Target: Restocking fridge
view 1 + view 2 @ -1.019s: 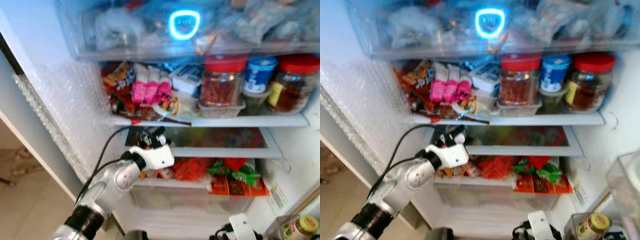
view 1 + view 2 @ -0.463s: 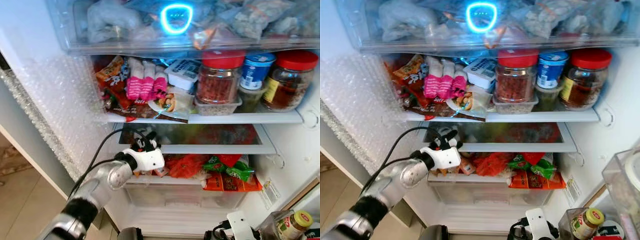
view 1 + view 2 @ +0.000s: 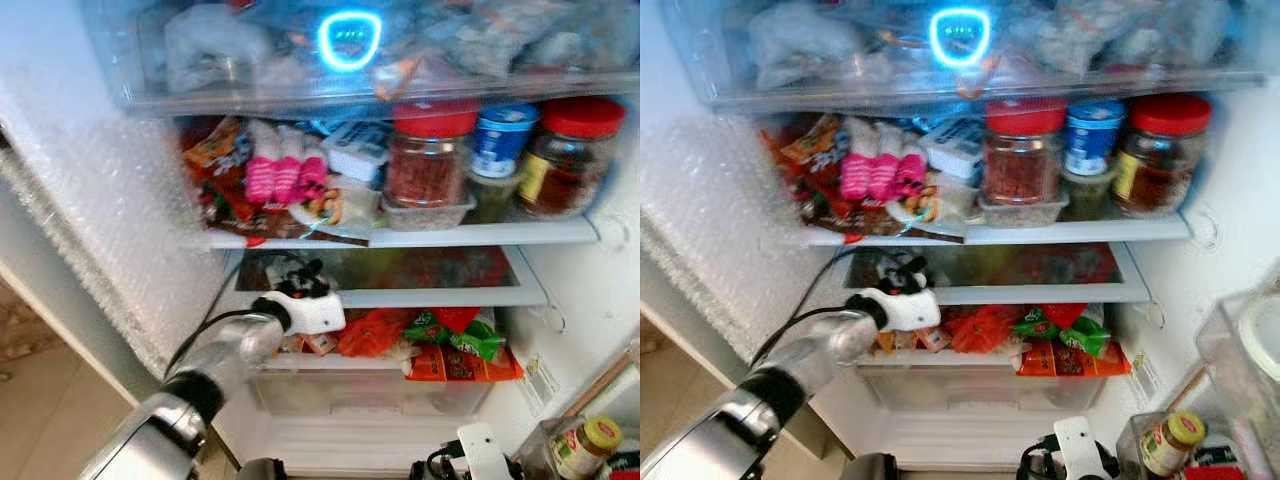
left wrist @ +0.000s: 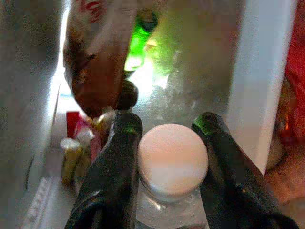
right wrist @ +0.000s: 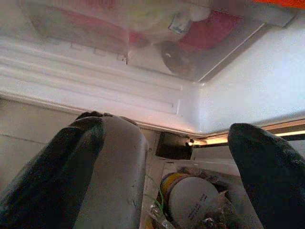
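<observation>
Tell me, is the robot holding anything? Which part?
Yes. The left gripper holds a clear bottle by its neck, just under the white cap. The right gripper is open, holding nothing.

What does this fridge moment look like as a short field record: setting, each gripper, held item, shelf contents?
setting: open fridge
left gripper: shut on bottle, reaching in under the middle shelf
bottle: clear, pale cap, on its side between the fingers
right gripper: open, low by the fridge's base
middle shelf: red-lidded jars, blue tub, pink packs
</observation>
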